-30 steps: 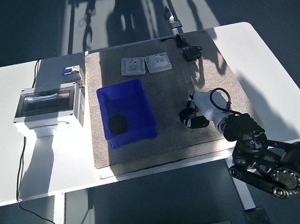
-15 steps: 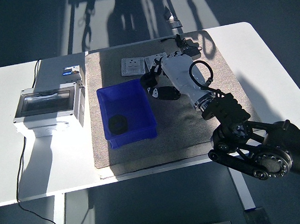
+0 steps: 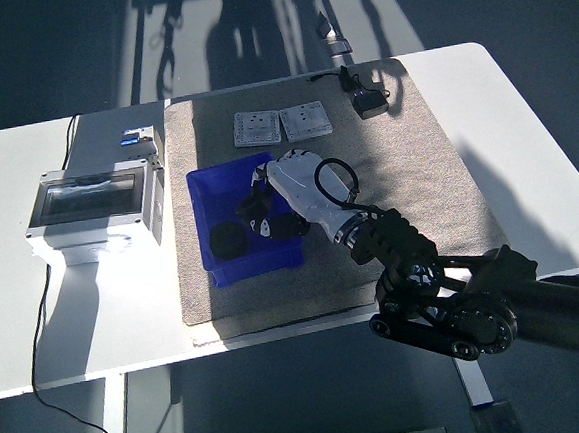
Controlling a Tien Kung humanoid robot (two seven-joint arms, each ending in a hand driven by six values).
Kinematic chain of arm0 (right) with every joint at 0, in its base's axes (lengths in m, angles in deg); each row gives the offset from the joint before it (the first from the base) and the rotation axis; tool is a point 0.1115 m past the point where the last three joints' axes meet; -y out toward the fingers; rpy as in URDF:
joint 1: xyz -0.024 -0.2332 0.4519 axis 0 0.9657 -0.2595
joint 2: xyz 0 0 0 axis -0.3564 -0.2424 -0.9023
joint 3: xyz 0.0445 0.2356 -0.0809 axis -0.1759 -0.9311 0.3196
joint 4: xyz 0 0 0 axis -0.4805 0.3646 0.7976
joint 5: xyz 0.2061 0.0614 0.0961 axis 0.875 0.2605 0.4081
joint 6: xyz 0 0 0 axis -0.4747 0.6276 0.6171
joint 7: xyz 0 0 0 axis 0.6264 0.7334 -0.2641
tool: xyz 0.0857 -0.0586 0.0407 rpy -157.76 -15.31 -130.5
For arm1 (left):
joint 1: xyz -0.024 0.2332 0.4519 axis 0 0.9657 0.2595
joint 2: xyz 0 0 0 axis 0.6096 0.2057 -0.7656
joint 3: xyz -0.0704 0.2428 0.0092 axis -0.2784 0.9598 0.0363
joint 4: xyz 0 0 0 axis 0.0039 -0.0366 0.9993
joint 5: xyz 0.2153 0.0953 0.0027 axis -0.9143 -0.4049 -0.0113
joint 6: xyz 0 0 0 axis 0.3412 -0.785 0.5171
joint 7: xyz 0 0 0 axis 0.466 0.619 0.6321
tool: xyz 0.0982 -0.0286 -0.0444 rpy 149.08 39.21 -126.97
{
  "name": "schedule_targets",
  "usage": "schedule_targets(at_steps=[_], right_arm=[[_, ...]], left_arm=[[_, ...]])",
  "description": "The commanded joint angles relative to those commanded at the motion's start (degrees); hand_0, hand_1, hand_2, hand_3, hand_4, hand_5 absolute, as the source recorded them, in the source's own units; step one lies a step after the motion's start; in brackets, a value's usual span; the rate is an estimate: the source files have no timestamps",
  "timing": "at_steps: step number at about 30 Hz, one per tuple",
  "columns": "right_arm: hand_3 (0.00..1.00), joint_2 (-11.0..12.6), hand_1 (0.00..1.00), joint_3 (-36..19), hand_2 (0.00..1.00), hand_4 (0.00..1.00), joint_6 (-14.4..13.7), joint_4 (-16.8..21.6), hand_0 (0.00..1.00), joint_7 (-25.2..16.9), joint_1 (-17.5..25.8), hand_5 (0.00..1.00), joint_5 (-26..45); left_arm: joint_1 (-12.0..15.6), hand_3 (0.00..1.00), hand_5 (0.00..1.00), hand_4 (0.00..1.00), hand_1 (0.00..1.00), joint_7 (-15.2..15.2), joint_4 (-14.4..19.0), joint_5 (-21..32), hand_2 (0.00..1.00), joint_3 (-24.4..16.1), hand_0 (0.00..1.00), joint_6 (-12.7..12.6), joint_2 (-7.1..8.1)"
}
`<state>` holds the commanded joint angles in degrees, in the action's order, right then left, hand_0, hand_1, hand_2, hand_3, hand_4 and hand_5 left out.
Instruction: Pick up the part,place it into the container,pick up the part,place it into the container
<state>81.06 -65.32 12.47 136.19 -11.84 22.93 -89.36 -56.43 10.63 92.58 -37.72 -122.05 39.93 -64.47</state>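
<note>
One hand in view, the right hand (image 3: 273, 203), now over the blue container (image 3: 210, 188); half a second ago it was above the grey mat (image 3: 406, 167) near the two white switch plates (image 3: 282, 126), and a second ago at the mat's right side. Arm has swung left across the mat the whole way.

Pose: black forearm enters from lower right, wrist angled up-left, white palm shell facing up, fingers (image 3: 259, 214) curled down over the container's right half. They are opening to let go of something dark, but it blends with the black fingertips, so I can't confirm it's a part.

One black part (image 3: 228, 239), round and ring-like, lies on the container floor at lower left, just beside the fingertips, not touching as far as I can see.

Container sits on the mat's left edge. Grey electrical box (image 3: 93, 204) left of it, black adapter (image 3: 369, 102) at the mat's far edge.
</note>
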Motion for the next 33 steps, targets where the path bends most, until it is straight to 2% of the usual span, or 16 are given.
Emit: schedule_targets(at_steps=[1,2,7,8,10,13,14,17,19,20,25,26,28,31,32,33], right_arm=[[0.676,0.06,0.655,-0.23,0.695,0.494,0.72,0.12,0.815,0.06,0.13,0.075,-0.25],[0.987,0.15,0.850,-0.56,0.891,0.732,1.44,0.29,0.910,0.11,0.27,0.207,-0.58],[0.987,0.73,0.850,-2.13,0.891,0.732,4.32,1.76,0.910,0.32,0.66,0.207,-2.41],[0.998,0.84,0.895,-2.27,0.931,0.838,5.22,2.04,0.952,0.53,0.70,0.276,-2.72],[0.998,1.24,0.895,-3.03,0.931,0.838,5.67,2.87,0.952,0.38,1.04,0.276,-3.07],[0.998,2.59,0.895,-6.13,0.931,0.838,3.33,5.43,0.952,-0.85,2.63,0.276,-2.04],[0.998,3.20,0.897,-7.51,0.939,0.883,2.30,6.52,0.976,-1.38,3.42,0.320,-1.03],[0.998,5.95,0.897,-12.76,0.939,0.883,-0.63,10.13,0.976,-4.01,6.71,0.320,2.86],[0.998,8.12,0.897,-17.03,0.939,0.883,-0.90,12.50,0.976,-6.32,9.29,0.320,6.35],[0.998,9.18,0.843,-18.41,0.878,0.896,-0.22,13.27,0.938,-7.48,10.47,0.357,7.73],[0.998,14.85,0.843,-28.61,0.878,0.896,5.42,12.40,0.938,-15.93,19.12,0.357,18.16],[0.910,15.38,0.813,-30.35,0.836,0.947,6.54,12.11,0.879,-17.53,20.79,0.433,19.98],[0.910,15.27,0.813,-34.82,0.836,0.947,8.26,11.86,0.879,-21.56,25.14,0.433,24.45],[0.910,13.70,0.813,-41.38,0.836,0.947,10.06,11.18,0.879,-27.25,30.87,0.433,31.09],[0.790,13.31,0.795,-42.94,0.805,0.998,10.43,10.81,0.873,-28.56,32.06,0.696,32.79],[0.790,12.76,0.795,-45.18,0.805,0.998,11.04,10.06,0.873,-30.44,33.71,0.696,35.08]], left_arm=[[0.01,0.421,0.920,0.761,0.668,0.01,0.00,0.06,0.624,0.01,0.672,-0.03,0.02],[0.03,0.415,0.919,0.761,0.667,0.03,0.00,0.13,0.623,0.03,0.671,-0.06,0.04],[0.13,0.415,0.919,0.761,0.667,-0.12,0.00,-0.08,0.623,0.07,0.671,-0.02,0.13],[0.15,0.413,0.916,0.762,0.667,-0.20,0.00,-0.16,0.624,0.08,0.671,0.00,0.14],[0.13,0.413,0.916,0.762,0.667,-0.32,0.00,-0.43,0.624,0.10,0.671,0.03,0.19],[0.13,0.413,0.916,0.762,0.667,-0.40,0.00,-0.68,0.624,0.08,0.671,0.00,0.19],[0.15,0.412,0.911,0.762,0.667,-0.41,0.00,-0.70,0.624,0.09,0.671,-0.02,0.18],[0.23,0.412,0.911,0.762,0.667,-0.42,0.00,-0.60,0.624,0.13,0.671,-0.25,-0.06],[0.35,0.412,0.911,0.762,0.667,-0.36,0.00,-0.18,0.624,0.38,0.671,-0.58,-0.42],[0.47,0.411,0.907,0.763,0.666,-0.25,0.00,0.37,0.623,0.79,0.670,-0.74,-0.64],[1.25,0.411,0.907,0.763,0.666,0.61,0.00,3.54,0.623,2.32,0.670,-1.36,-1.34],[1.41,0.420,0.897,0.761,0.666,0.69,0.00,3.81,0.627,2.20,0.669,-1.55,-1.48],[1.78,0.420,0.897,0.761,0.666,0.77,0.00,4.72,0.627,2.60,0.669,-1.83,-1.87],[2.21,0.420,0.897,0.761,0.666,0.57,0.00,5.51,0.627,3.44,0.669,-1.74,-2.46],[2.25,0.404,0.892,0.760,0.665,0.52,0.00,5.54,0.625,3.61,0.668,-1.67,-2.57],[2.28,0.404,0.892,0.760,0.665,0.43,0.00,5.39,0.625,3.77,0.668,-1.56,-2.71]])
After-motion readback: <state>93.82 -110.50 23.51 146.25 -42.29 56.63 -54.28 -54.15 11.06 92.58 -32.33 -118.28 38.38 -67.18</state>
